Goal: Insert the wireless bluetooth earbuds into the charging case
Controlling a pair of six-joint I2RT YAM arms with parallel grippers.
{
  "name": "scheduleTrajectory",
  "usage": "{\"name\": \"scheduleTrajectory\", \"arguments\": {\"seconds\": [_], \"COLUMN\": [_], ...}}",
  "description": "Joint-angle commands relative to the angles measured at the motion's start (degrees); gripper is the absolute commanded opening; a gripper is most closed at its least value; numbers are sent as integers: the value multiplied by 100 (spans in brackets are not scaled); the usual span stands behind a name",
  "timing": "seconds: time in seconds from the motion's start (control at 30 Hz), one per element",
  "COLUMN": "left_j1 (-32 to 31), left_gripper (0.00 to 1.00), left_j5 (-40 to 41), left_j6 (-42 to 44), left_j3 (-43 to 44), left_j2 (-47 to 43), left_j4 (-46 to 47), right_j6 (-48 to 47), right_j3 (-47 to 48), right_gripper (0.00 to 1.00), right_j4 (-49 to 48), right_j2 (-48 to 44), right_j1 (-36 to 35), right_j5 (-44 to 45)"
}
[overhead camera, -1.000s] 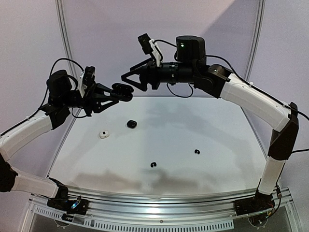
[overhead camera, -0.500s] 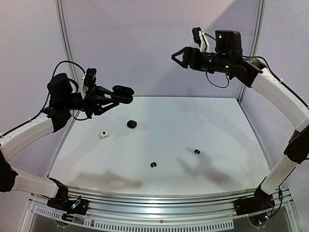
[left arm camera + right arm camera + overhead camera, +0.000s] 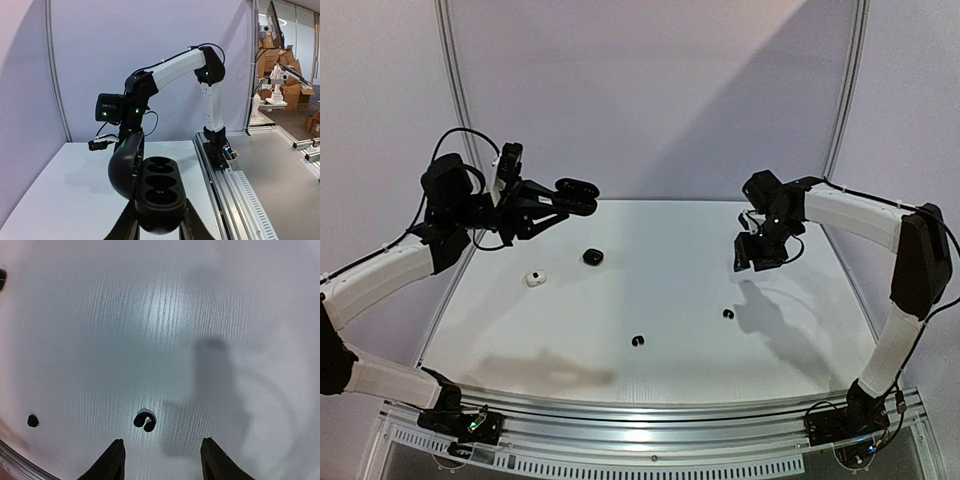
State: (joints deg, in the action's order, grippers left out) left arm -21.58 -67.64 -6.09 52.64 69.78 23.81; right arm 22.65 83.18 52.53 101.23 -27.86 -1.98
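**1. Left end effector.** The left end effector is closed on the charging case, with one finger clamped on each side of the base. In the overhead view I read it at 11 o'clock from the centre of the worktop, raised above the surface.

**2. Charging case.** It is glossy black and oval. The lid stands open, hinged up at 9 o'clock in the left wrist view. Round recesses sit in a row along the base, each a dark hollow facing up.

**3. Right end effector.** The right end effector is open, its fingers spread and gripping nothing. It points down at the worktop at 3 o'clock.

**4. Earbuds.**
- One hook-shaped black earbud lies on the worktop just beyond the right fingertips, at 11 o'clock from their midpoint and apart from both fingers.
- A second black earbud lies at 6 o'clock from the worktop centre, well apart from the first.

**5. Other items.** A white item lies at 9 o'clock and a black pebble-shaped item at 10 o'clock. Both are too small for me to identify.
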Motion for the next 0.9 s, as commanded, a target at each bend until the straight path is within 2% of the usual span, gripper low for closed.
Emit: {"name": "scheduleTrajectory", "arguments": {"seconds": [0.0,0.2,0.47,0.7,0.87], "left_j1": [58,79,127,153,150], "left_gripper": [0,0,0,0,0], "left_j5": [32,41,41,44,38], "left_j6": [-28,19,1,3,45], "left_j3": [8,62,53,53,78], "left_j2": [114,158,168,205,212], "left_j4": [78,54,79,113,98], "right_j6": [-121,12,278,510,598], "right_j3": [63,47,-294,-818,-794], "right_gripper": [49,35,27,26,26], "right_j4": [212,215,25,-266,-451], "right_j2": [457,1150,1207,1060,1019], "right_j1": [1,-2,2,-7,-7], "right_j5": [-155,-426,-757,-990,-1092]}}
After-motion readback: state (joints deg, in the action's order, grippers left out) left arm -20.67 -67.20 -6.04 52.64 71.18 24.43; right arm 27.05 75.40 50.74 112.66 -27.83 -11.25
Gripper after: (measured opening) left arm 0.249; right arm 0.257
